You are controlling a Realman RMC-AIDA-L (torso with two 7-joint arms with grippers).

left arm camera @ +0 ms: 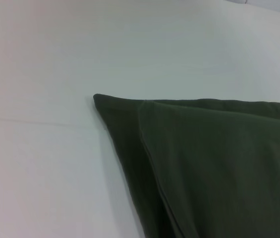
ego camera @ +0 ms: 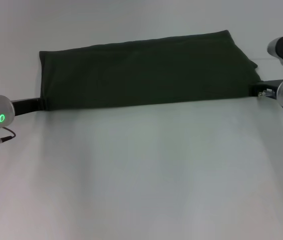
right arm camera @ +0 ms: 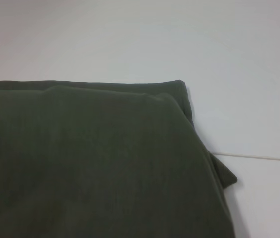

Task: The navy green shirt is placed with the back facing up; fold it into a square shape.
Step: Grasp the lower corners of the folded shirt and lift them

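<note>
Navy green shirt (ego camera: pixel 146 70), unmarked, lies folded lengthwise on table (ego camera: pixel 141 175); both grippers' fingers seemingly hidden at its ends.

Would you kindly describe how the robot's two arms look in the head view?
Both arms have silver-grey cylindrical joints with dark bands. The left gripper is black, behind a green-lit ring and a thin cable; the right gripper is black too, its ring lit blue.

Head camera looks down at the white table (ego camera: pixel 141 190) from afar; both wrist cameras closely view opposite ends of the shirt (ego camera: pixel 146 70).
</note>
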